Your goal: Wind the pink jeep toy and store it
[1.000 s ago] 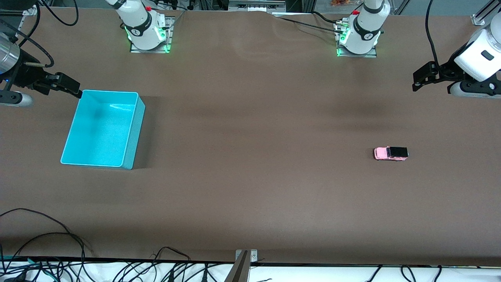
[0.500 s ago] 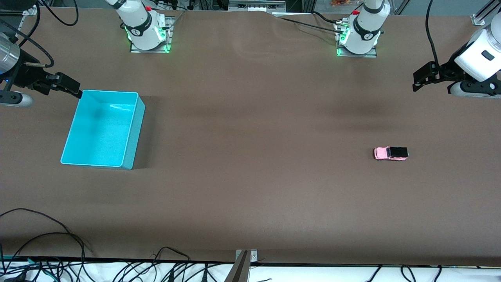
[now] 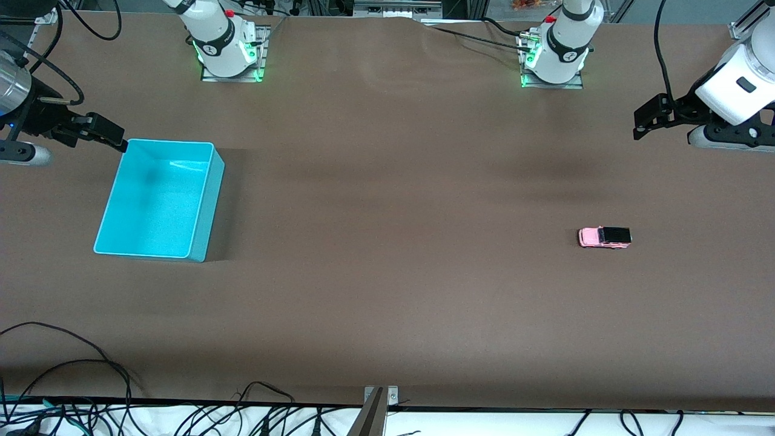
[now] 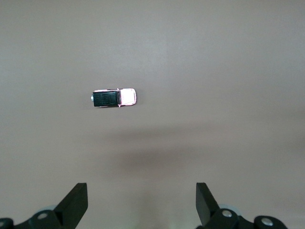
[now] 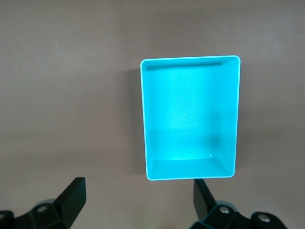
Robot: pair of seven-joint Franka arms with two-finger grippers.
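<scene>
At the upper left of the front frame we see the right claw (image 3: 115, 138) high over the bench (image 3: 387, 290), just off the bin's corner, fingers spread wide and holding nothing; that arm waits. The bin (image 3: 209, 206) is a cyan, smooth-walled plastic rectangle, open-topped and empty, on the matte brown bench. At middle right the jeep (image 3: 604, 237) sits on its wheels, well apart from the bin: a tiny boxy car, pink at the nose, black over roof and rear. At the upper right edge the left claw (image 3: 645, 121) has shifted slightly up and inward over the last second, fingers wide apart and empty. We judge this the start of its reach for the jeep; winding and storing are not yet begun.
</scene>
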